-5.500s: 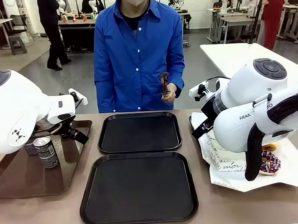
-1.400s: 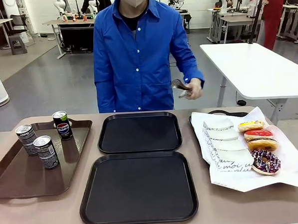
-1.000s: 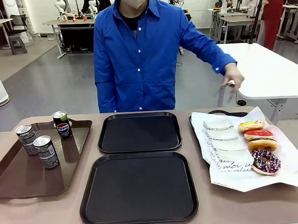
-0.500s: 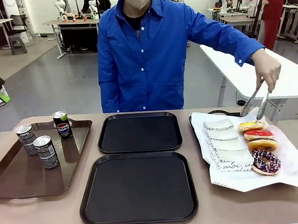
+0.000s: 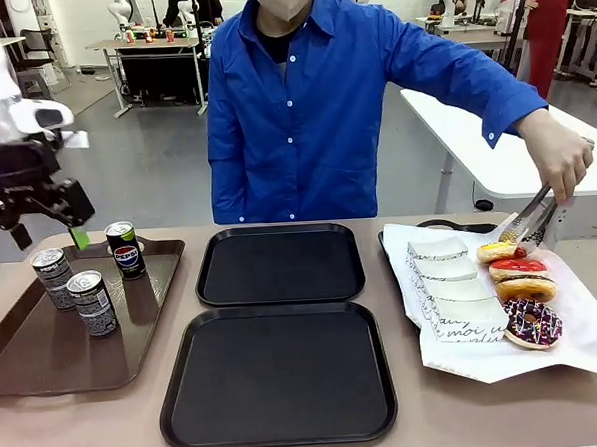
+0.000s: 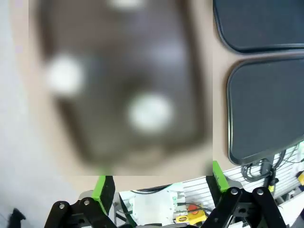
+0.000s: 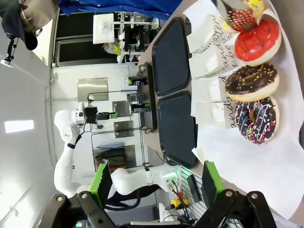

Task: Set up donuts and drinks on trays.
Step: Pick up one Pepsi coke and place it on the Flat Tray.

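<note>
Count: two trays, far tray at 12 o'clock, near tray at 6, rims just apart, both floors open. Three cans upright on brown tray at 9 o'clock. Four donuts in a row on white paper at 3 o'clock.

Left gripper hangs above the cans, fingers spread wide, holding nothing. Right gripper faces the donuts from well off, fingers likewise spread.

Person's hand pinches tongs at the yellow-iced donut.

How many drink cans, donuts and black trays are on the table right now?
Drink cans: 3
Donuts: 4
Black trays: 2
Total: 9
</note>
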Tool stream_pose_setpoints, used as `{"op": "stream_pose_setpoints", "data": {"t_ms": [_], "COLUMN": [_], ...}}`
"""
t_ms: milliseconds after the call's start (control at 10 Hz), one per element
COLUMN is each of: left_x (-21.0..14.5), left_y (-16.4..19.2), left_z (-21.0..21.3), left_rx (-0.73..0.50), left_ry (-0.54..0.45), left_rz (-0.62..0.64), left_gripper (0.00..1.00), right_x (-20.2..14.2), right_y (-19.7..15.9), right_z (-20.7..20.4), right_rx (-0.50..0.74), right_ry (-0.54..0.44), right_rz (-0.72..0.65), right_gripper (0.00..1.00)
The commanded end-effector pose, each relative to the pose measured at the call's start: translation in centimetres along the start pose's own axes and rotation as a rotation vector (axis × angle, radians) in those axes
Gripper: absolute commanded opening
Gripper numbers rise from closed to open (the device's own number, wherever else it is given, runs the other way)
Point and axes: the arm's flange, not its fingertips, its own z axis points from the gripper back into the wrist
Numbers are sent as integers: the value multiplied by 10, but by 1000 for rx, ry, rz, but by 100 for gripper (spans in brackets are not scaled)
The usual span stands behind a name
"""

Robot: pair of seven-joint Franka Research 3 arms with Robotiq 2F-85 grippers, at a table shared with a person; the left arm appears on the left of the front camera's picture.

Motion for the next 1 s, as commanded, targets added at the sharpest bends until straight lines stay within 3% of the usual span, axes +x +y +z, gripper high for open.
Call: {"op": "stream_pose_setpoints", "data": {"t_ms": [0,200,500,700,900], "left_x": [-13,-5,-5,1,16], "left_y": [-13,-14,-14,-11,-10], "left_z": [-21,-12,-12,-32,-54], "left_rx": [100,37,37,-14,-6], "left_ry": [-18,10,10,40,-2], "left_rz": [20,-9,-9,-23,2], "left_gripper": [100,100,100,100,100], "right_x": [2,2,2,2,2], "right_y": [0,0,0,0,0], "right_z": [-2,-2,-2,-2,-2], "right_rx": [10,10,10,10,10], "right_ry": [-1,-1,-1,-1,-1], "right_rz": [1,1,1,1,1], "right_gripper": [100,100,100,100,100]}}
